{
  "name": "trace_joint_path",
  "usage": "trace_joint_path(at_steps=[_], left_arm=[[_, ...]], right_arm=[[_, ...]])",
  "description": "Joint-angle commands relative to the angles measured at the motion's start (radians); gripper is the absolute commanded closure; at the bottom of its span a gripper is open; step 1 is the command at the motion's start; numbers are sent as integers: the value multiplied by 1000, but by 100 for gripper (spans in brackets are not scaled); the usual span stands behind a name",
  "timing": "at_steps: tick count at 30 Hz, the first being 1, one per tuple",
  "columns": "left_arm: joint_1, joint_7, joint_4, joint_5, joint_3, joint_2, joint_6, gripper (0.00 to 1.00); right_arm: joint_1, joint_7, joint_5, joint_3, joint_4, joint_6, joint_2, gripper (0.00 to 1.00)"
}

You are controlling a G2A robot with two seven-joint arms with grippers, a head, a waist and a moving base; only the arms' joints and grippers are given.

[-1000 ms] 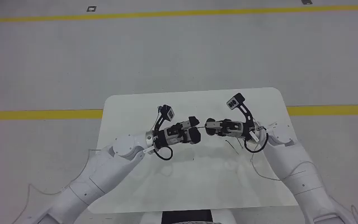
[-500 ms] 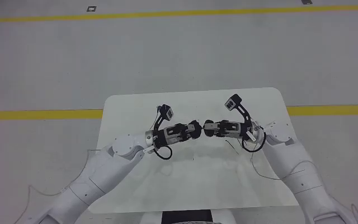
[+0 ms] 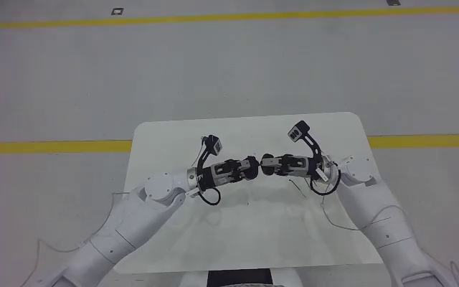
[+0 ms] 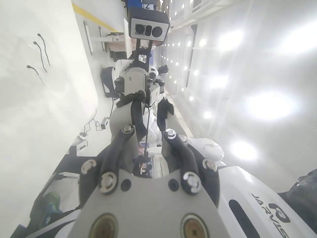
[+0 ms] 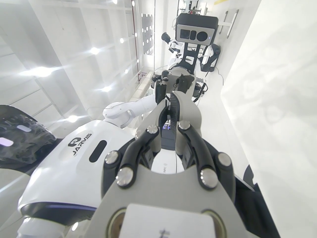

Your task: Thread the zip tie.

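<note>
White table [image 3: 323, 129] below: right gripper [image 3: 265, 161] clamps zip tie [image 4: 147, 122]; left gripper [image 3: 252, 164] fingers stand apart around it.

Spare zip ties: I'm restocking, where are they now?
In the left wrist view, three spare zip ties lie side by side on the white table, on its right half near the right arm.

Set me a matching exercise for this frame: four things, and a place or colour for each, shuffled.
Things:
1. left hand
2. spare zip ties
3. table
4. floor stripes

Place or colour:
a. yellow
b. tip to tip with the right hand, above the table
c. white
d. lying loose on the table

Pairs: 1-b; 2-d; 3-c; 4-a.
</note>
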Motion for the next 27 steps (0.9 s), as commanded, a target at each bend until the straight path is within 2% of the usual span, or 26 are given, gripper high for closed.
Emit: trace_joint_path(at_steps=[1, 12, 23, 27], left_arm=[[3, 0, -1, 3, -3, -1, 1, 85], [8, -4, 0, 19, -10, -7, 10, 92], [12, -7, -1, 33, -14, -14, 19, 91], [13, -9, 0, 35, -16, -16, 20, 96]], right_arm=[[-1, 1, -2, -1, -1, 0, 0, 100], [-1, 2, -9, -7, 3, -2, 0, 100], [2, 6, -5, -10, 7, -7, 0, 100], [2, 5, -6, -12, 8, -7, 0, 100]])
